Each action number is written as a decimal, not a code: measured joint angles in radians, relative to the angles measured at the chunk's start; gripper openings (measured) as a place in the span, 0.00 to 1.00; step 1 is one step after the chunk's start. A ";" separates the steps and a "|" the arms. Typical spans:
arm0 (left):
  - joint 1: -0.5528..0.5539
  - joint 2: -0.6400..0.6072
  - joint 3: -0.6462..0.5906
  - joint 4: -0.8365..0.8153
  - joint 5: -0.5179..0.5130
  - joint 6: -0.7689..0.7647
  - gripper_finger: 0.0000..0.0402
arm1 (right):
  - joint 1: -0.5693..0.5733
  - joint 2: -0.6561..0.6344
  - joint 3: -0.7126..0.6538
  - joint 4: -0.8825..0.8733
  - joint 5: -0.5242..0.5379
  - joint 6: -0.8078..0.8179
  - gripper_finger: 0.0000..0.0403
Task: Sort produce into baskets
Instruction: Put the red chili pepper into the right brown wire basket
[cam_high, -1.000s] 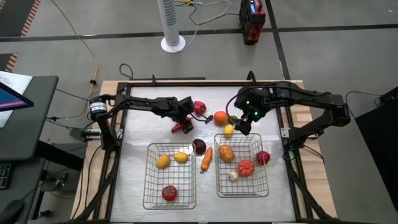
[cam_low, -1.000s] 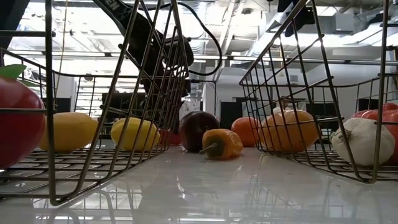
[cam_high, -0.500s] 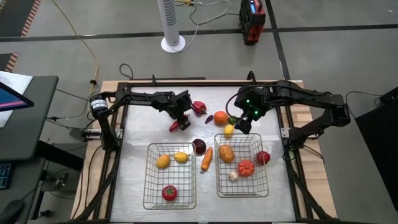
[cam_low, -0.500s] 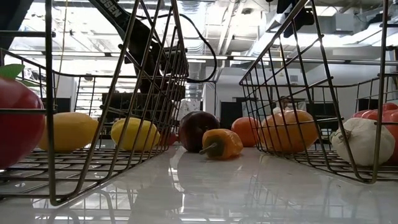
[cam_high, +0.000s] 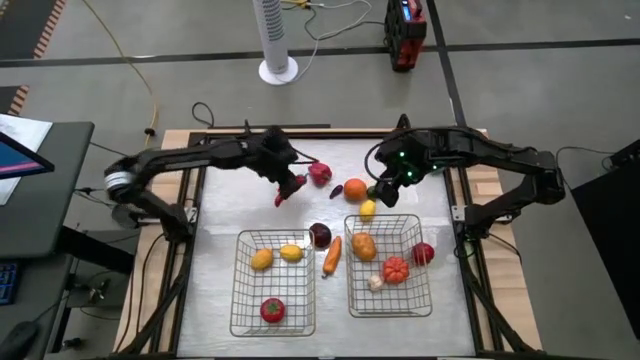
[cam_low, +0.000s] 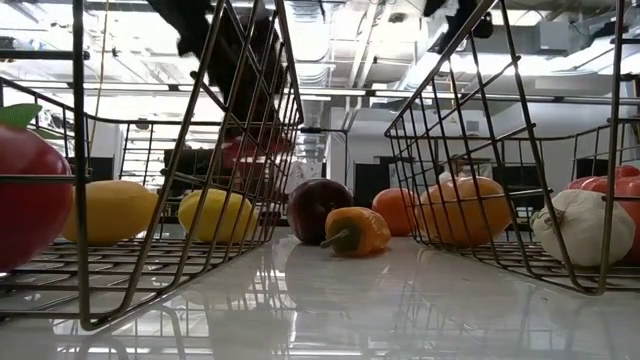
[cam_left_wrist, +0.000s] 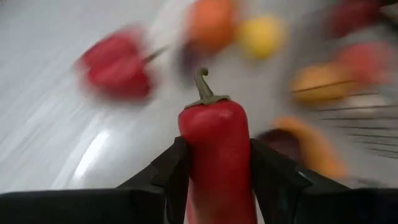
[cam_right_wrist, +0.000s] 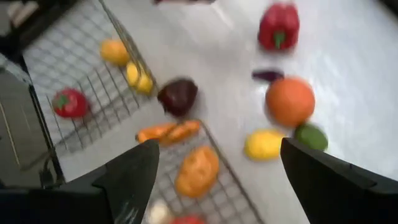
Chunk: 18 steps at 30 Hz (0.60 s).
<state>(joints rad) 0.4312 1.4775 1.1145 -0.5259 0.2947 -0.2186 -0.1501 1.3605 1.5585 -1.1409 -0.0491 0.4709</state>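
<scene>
Where baskets (cam_high: 273, 283) sit, glossy table (cam_high: 215, 215), perhaps workshop

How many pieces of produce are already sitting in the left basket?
3 in the left basket: an orange-yellow piece and a yellow one at the far end, a red tomato-like one at the near end.

Both arms are dark, slim and jointed. Green lights glow just behind the right tool (cam_high: 384, 190). A silver cylindrical joint sits far back from the left tool (cam_high: 291, 183), whose fingers (cam_left_wrist: 169, 173) are matte black wedges.
</scene>
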 joint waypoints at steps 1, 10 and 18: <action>-0.007 -0.044 0.000 0.015 0.052 0.011 0.33 | -0.005 0.000 0.000 0.020 0.006 -0.009 0.90; -0.120 -0.327 0.002 0.114 0.293 -0.066 0.33 | -0.076 0.028 0.000 0.263 0.024 -0.061 0.90; -0.276 -0.403 0.002 0.056 0.230 -0.135 0.33 | -0.102 0.053 0.000 0.384 -0.001 -0.060 0.90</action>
<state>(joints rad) 0.1552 1.0748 1.1168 -0.4702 0.5250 -0.3535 -0.2523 1.4132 1.5581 -0.7565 -0.0500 0.4107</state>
